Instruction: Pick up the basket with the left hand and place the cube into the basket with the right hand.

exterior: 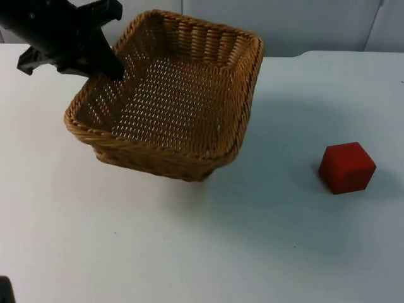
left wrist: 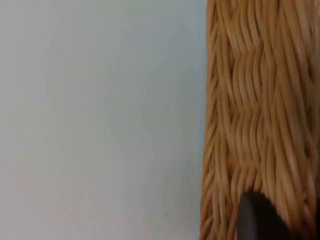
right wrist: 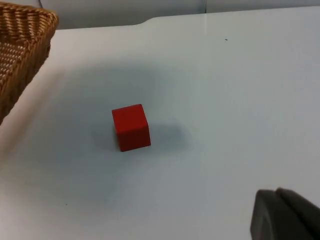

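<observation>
The left gripper (exterior: 110,66) is at the far left rim of the wicker basket (exterior: 183,145) and it grips that rim, one black finger reaching down inside the wall; the rest of the left arm is cut off by the upper corner of the top view; in the left wrist view a black fingertip (left wrist: 257,217) lies against the woven wall of the basket (left wrist: 260,120), with the white table (left wrist: 100,120) beside it; the basket is square with rounded corners, made from light brown cane in thick braided bands on the rim and a finer open weave on the floor; its near corner seems lifted from the table (exterior: 202,252), but I cannot tell this surely; the red cube (exterior: 346,167) stands on the table well apart from the basket, to its right, with smooth matte faces and sharp edges; the right wrist view looks down on the cube (right wrist: 131,127) and a corner of the basket (right wrist: 22,40); of the right gripper there is a dark fingertip (right wrist: 282,217), and whether it is open or closed I cannot tell
</observation>
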Robot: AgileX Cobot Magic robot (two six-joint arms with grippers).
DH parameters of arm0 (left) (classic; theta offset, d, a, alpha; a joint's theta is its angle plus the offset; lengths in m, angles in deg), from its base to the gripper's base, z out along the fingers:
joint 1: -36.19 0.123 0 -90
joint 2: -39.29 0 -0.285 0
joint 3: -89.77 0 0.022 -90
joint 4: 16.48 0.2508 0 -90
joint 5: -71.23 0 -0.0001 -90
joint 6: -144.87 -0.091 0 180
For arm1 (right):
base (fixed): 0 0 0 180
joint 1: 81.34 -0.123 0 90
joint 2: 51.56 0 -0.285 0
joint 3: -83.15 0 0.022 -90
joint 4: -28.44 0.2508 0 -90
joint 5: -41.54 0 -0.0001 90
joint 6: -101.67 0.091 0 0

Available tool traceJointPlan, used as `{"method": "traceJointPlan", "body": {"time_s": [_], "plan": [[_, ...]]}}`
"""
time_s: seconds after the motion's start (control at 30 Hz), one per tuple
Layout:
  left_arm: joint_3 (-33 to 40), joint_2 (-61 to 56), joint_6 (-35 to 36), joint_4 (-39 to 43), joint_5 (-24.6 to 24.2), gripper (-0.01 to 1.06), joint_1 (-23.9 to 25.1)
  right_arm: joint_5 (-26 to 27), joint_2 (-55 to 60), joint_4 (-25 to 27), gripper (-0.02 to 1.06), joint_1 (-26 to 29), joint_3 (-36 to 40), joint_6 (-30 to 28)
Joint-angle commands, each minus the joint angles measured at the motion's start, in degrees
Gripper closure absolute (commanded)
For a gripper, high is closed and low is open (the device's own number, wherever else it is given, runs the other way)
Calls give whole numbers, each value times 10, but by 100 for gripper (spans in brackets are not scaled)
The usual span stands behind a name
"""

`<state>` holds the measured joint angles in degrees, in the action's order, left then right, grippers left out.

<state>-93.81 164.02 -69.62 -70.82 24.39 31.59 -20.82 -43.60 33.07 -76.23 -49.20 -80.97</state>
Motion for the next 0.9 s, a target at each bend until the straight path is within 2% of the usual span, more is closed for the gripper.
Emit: {"method": "traceJointPlan", "body": {"time_s": [0.0, 0.1, 0.27, 0.6, 0.87], "plan": [[-6, -8, -6, -70, -29, 105, 10, 5, -2, 1, 105, 0, 3, -1], [-6, -9, -29, -105, -49, 105, 11, 5, -2, 1, 105, 0, 3, -1], [-6, -10, -30, -127, -65, 105, 12, 5, -2, 1, 105, 0, 3, -1], [-6, -17, -30, -119, -61, 105, 27, 5, -2, 1, 105, 0, 3, -1], [-6, -17, -30, -118, -60, 105, 58, 5, -2, 1, 105, 0, 3, -1]]}}
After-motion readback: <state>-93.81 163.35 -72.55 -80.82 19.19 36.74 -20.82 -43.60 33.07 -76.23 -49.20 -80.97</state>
